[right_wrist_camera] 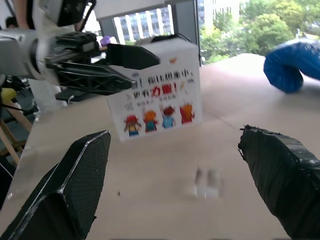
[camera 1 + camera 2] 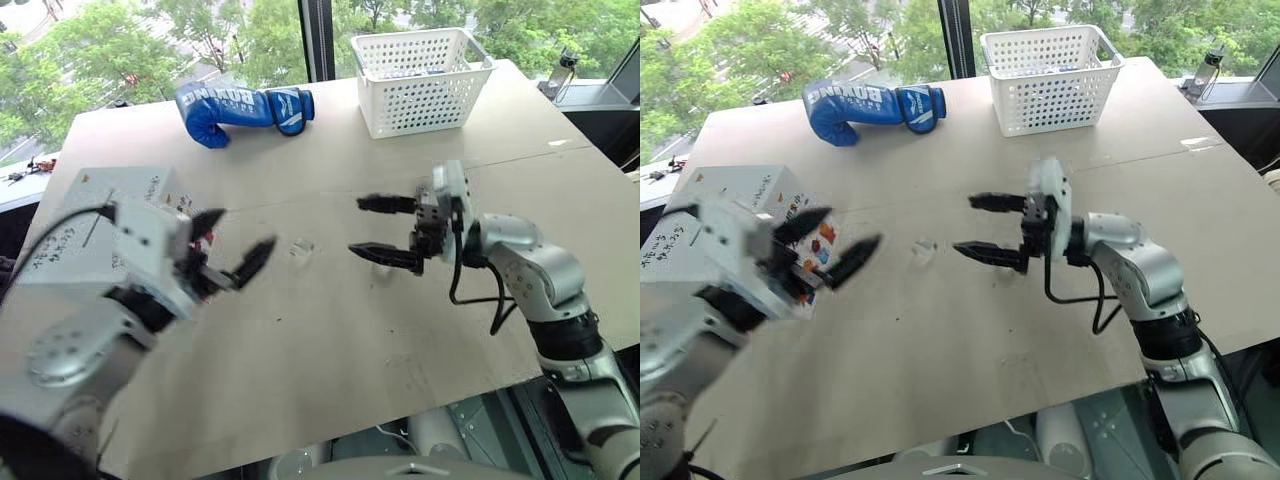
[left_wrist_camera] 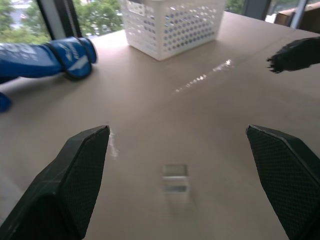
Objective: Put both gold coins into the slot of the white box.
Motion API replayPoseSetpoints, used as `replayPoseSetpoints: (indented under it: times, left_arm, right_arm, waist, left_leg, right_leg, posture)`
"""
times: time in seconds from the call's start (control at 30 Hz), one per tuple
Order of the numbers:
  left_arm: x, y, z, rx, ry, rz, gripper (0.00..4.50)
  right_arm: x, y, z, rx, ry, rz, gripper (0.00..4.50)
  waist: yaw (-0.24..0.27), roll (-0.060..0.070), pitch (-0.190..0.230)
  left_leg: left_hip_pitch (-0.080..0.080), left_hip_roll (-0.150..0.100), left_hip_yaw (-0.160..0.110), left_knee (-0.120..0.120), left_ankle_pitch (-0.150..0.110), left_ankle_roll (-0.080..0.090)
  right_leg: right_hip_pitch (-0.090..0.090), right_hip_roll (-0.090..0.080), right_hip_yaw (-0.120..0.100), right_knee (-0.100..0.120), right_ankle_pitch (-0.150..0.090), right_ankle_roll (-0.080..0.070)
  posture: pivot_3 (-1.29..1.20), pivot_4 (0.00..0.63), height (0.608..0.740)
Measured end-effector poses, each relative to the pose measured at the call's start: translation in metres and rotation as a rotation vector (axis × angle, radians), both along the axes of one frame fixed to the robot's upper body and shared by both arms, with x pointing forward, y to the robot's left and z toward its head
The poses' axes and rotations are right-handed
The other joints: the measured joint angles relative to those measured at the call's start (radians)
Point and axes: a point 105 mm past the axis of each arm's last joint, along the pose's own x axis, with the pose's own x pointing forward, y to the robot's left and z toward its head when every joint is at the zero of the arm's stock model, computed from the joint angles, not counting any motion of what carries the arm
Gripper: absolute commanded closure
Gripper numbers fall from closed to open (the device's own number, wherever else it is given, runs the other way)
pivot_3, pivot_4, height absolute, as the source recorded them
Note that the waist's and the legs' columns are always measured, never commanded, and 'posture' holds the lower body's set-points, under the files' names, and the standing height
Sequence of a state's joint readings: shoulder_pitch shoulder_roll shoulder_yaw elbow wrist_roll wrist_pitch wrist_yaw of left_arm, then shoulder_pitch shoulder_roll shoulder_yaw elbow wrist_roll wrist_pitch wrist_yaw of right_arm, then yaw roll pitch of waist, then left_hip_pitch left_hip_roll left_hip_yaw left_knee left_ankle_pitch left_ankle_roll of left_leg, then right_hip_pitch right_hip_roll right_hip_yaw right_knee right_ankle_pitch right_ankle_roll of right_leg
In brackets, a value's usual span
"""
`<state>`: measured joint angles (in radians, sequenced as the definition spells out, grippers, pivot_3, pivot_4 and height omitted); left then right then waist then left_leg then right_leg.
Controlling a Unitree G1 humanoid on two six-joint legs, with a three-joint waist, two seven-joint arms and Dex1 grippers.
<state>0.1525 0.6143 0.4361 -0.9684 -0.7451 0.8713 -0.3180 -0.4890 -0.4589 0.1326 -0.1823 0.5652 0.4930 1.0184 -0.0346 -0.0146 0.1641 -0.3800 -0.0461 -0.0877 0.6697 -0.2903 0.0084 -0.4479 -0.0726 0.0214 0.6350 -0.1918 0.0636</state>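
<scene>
From the head, the left tool (image 2: 232,252) hangs over the bench (image 2: 330,330) with its two black fingers spread wide and nothing between them, just in front of the white box (image 2: 95,225), which stands at the bench's nine o'clock edge. The right tool (image 2: 378,230) faces it from three o'clock, its fingers equally wide apart and empty, clear of the bench top. Between the two tools, a small glassy coin (image 2: 301,246) lies flat on the bench, touching neither tool; a second coin cannot be made out. A blue boxing glove (image 2: 243,110) lies at eleven o'clock and a white lattice basket (image 2: 420,80) at one o'clock, both well apart from the tools. In the left wrist view, the spread fingers (image 3: 80,175) frame the coin (image 3: 175,184) on the bare bench, with the glove (image 3: 45,57) and basket (image 3: 172,25) beyond it. In the right wrist view, the open fingers (image 1: 75,185) bracket the coin (image 1: 206,184); behind it stands the box (image 1: 155,95), cartoon-sticker side showing, with the left tool (image 1: 131,68) wide open before it. The slot cannot be picked out.
</scene>
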Motion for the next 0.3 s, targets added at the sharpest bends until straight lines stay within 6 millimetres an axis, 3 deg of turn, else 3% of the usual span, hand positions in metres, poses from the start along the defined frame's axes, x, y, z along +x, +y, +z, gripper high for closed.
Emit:
replayPoseSetpoints:
  times: [0.13,0.23,0.3]
  left_arm:
    - [-0.020,-0.014,-0.056,-0.004,0.160,-0.008,0.05]
    - [-0.029,0.000,-0.091,0.005,0.199,0.060,0.05]
    - [-0.031,0.008,-0.102,0.010,0.215,0.088,0.05]
  right_arm:
    - [-0.001,-0.041,-0.042,-0.100,0.017,-0.125,0.00]
    - [-0.005,-0.070,-0.073,-0.164,0.021,-0.198,0.00]
    - [-0.004,-0.079,-0.081,-0.188,0.024,-0.221,0.00]
  waist:
    - [0.001,0.001,0.000]
    - [0.004,0.002,0.000]
    - [0.007,0.002,0.000]
  left_leg:
    - [0.001,0.000,0.002,0.000,-0.001,0.002]
    - [0.002,0.001,0.004,0.001,-0.003,0.005]
    - [0.002,0.001,0.004,0.002,-0.003,0.006]
  right_leg:
    - [0.001,0.001,0.002,0.000,0.000,0.000]
    - [0.002,0.001,0.002,0.000,0.000,0.000]
    - [0.003,0.002,0.002,0.000,0.000,-0.001]
  posture:
    - [0.00,0.150,0.721]
    - [0.00,0.150,0.721]
    - [0.00,0.150,0.721]
